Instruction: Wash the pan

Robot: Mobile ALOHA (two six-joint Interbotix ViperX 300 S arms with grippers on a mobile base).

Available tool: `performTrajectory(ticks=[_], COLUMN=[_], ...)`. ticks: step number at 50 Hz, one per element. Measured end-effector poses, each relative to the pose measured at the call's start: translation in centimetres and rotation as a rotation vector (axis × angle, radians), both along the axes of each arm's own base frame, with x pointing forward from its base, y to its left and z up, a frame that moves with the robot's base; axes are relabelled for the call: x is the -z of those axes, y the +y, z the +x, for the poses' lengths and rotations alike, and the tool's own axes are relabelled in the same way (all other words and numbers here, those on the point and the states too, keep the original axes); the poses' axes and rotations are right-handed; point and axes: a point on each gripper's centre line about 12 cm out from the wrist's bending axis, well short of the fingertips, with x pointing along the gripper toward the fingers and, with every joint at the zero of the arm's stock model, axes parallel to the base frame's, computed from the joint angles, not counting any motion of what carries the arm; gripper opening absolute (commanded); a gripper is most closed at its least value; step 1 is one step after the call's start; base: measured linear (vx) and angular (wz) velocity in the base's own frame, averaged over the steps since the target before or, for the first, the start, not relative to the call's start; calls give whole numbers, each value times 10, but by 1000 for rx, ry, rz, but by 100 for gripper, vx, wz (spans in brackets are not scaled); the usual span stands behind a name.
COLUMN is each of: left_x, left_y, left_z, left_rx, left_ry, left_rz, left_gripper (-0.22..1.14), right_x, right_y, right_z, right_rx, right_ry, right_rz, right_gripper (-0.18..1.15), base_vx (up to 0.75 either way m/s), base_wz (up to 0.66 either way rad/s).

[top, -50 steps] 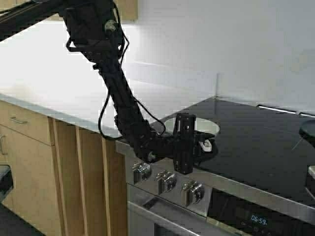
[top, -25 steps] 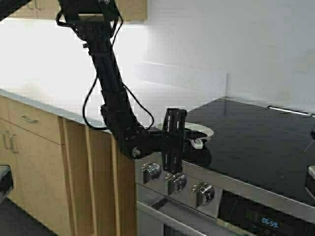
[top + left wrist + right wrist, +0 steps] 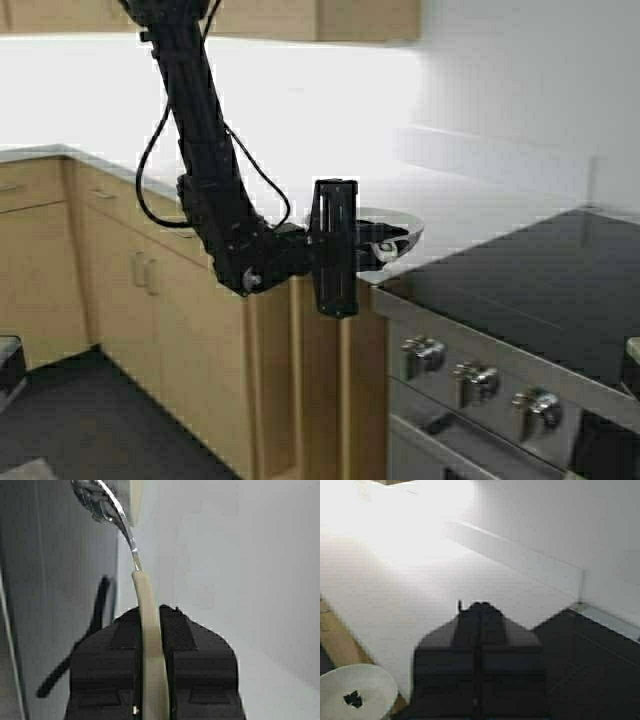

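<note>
Pan (image 3: 392,232): you are carrying one, your left gripper (image 3: 372,243) pinching its handle (image 3: 150,645) above the countertop (image 3: 470,215); your right gripper (image 3: 479,611) is staying closed, holding nothing.

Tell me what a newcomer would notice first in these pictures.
First, the long black left arm reaching down across the middle of the high view, its left gripper with jaws shut on the handle of the small cream-white round frying pan. The pan hangs in the air at the edge of the pale countertop, beside the glossy black stovetop. The right gripper is shut, above the countertop.
</note>
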Motion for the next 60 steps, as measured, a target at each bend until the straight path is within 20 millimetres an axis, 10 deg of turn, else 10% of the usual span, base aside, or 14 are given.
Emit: performTrajectory(ticks=[60], left_x=[-9], left_y=[28], left_z=[-38], left_rx=[22], left_ry=[-9], left_rz=[42], left_gripper=[3], right_x=[5], right_y=[0], right_z=[2], right_rx=[0], right_ry=[20], right_rz=[-3], right_gripper=[6], base_vx=[11], base_wz=[54])
